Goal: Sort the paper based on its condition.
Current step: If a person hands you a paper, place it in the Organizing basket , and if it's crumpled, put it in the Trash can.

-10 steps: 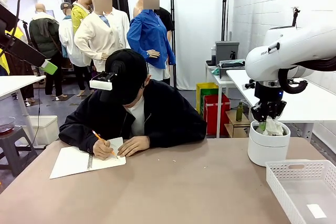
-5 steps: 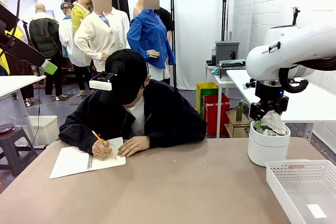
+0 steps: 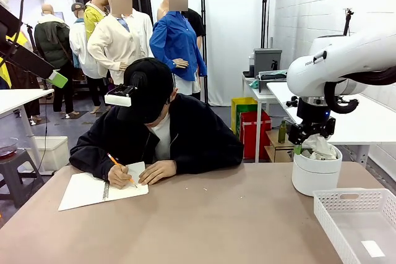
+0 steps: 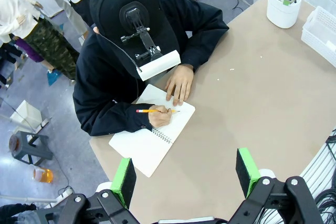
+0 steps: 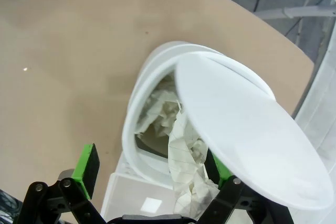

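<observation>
My right arm comes in from 3 o'clock in the front view, wrist bent straight down, right gripper (image 3: pixel 311 143) (image 5: pixel 152 174) hanging at 3 o'clock with fingers parted. My left gripper (image 4: pixel 185 174) is held high, aimed down, green pads (image 4: pixel 124 180) spread wide at 6 o'clock of its wrist view

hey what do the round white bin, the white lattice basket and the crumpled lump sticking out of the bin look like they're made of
Round white bin: seemingly smooth matte plastic; even surface, thick rounded rim.
White lattice basket: likely moulded plastic; regular holes in thin walls.
Crumpled white lump: paper; sharp jagged creases and faint ruled lines, lying between the right gripper's green pads.
</observation>
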You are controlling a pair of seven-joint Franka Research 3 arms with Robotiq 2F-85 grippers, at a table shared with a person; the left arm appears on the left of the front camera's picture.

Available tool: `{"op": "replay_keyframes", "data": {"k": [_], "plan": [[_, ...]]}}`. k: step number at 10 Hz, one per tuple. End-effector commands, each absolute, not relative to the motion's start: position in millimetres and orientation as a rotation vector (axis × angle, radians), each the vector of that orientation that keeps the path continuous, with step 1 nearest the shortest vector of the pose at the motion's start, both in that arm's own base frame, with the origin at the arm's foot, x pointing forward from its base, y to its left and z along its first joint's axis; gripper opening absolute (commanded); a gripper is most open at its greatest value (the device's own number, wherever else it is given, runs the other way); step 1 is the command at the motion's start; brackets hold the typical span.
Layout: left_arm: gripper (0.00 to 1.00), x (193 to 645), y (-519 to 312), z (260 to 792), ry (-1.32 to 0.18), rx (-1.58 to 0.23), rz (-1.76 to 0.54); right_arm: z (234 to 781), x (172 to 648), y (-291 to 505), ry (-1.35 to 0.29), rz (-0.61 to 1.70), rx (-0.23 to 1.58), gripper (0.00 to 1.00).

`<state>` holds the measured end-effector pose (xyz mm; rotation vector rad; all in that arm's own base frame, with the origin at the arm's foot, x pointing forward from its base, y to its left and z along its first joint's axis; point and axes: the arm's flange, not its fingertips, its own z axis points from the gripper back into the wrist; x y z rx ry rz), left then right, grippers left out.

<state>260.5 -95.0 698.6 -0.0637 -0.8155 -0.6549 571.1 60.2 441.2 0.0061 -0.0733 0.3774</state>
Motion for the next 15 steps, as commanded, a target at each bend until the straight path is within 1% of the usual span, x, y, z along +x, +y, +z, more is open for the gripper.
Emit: {"op": "replay_keyframes", "data": {"k": [1, 2, 7, 10, 12, 14, 15], "plan": [[1.00, 260.4, -94.4, 698.8, -0.816, -0.063, -0.653, 441.1, 576.8, 63.5, -0.131, 0.383, 0.003, 1.00], [1.00, 260.4, -94.4, 698.8, -0.816, -0.063, -0.653, 442.5, 576.1, 67.0, -0.153, 0.390, -0.011, 1.00], [1.00, 260.4, -94.4, 698.8, -0.816, -0.063, -0.653, 429.6, 572.0, 75.8, -0.100, 0.450, -0.045, 1.00], [1.00, 260.4, -94.4, 698.8, -0.816, -0.063, -0.653, 447.1, 566.2, 56.2, -0.105, 0.445, -0.194, 1.00], [1.00, 260.4, -94.4, 698.8, -0.816, -0.063, -0.653, 448.1, 566.6, 43.9, -0.129, 0.422, -0.290, 1.00], [1.00, 260.4, -94.4, 698.8, -0.816, -0.063, -0.653, 452.6, 569.2, 47.7, -0.200, 0.389, -0.220, 1.00], [1.00, 260.4, -94.4, 698.8, -0.816, -0.063, -0.653, 450.2, 569.2, 51.6, -0.209, 0.392, -0.210, 1.00]]}}
